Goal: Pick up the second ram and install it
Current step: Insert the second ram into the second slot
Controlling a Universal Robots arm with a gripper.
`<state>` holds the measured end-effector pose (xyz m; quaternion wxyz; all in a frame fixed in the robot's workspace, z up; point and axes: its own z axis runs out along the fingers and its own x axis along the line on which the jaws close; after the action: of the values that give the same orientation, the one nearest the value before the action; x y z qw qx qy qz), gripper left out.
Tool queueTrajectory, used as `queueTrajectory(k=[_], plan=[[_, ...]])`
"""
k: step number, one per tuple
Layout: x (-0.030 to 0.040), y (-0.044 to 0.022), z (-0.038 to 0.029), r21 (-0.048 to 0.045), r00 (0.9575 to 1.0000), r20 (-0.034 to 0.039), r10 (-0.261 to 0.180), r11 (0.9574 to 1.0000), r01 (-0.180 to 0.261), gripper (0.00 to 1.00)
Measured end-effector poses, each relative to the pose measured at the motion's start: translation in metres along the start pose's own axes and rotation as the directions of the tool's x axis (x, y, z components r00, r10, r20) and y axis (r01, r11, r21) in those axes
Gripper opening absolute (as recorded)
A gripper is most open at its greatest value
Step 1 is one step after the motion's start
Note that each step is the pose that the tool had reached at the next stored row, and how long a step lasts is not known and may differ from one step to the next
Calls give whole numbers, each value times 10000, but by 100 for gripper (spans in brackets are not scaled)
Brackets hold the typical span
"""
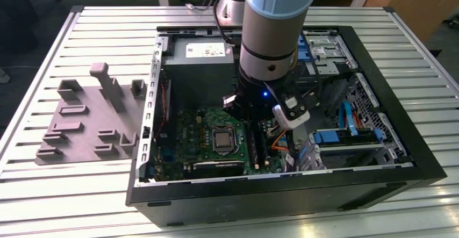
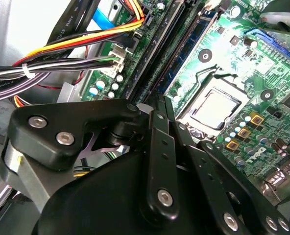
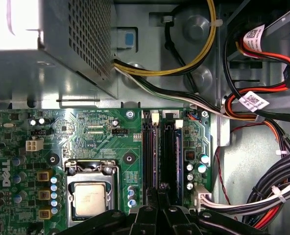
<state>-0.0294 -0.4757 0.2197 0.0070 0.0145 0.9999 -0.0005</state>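
- In the exterior view the arm (image 1: 276, 31) reaches down into the open PC case (image 1: 401, 165) on the slatted bench (image 1: 64, 192), its wrist over the board (image 1: 197, 133) near the slots; a grey foam tray (image 1: 86, 125) lies on the bench to that view's left of the case
- The first wrist view looks straight down: grey power supply (image 3: 52, 54), CPU socket (image 3: 89, 198), the long black slots (image 3: 162, 152) beside it, and cable bundles (image 3: 262, 112) running past
- The jaws (image 3: 157, 215) hang just above the slots; their black linkage (image 2: 135, 186) crowds the second wrist view, fingers drawn close together
- A thin dark edge between the fingertips could be the ram, but I cannot tell whether the jaws are clamped on it
- The second wrist view, at a slant, shows a blue-green strip (image 2: 194, 36) lying along one slot, apparently a ram already seated; the top-down view shows bluish strips there too
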Motion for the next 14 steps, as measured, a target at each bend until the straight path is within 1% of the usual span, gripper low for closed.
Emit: queueTrajectory(k=[3,8,14], plan=[[0,0,3,-3,10000,1,0,10000,0,11],[0,0,31,-3,10000,1,-1,10000,1,11],[0,0,35,-3,10000,0,0,10000,0,11]])
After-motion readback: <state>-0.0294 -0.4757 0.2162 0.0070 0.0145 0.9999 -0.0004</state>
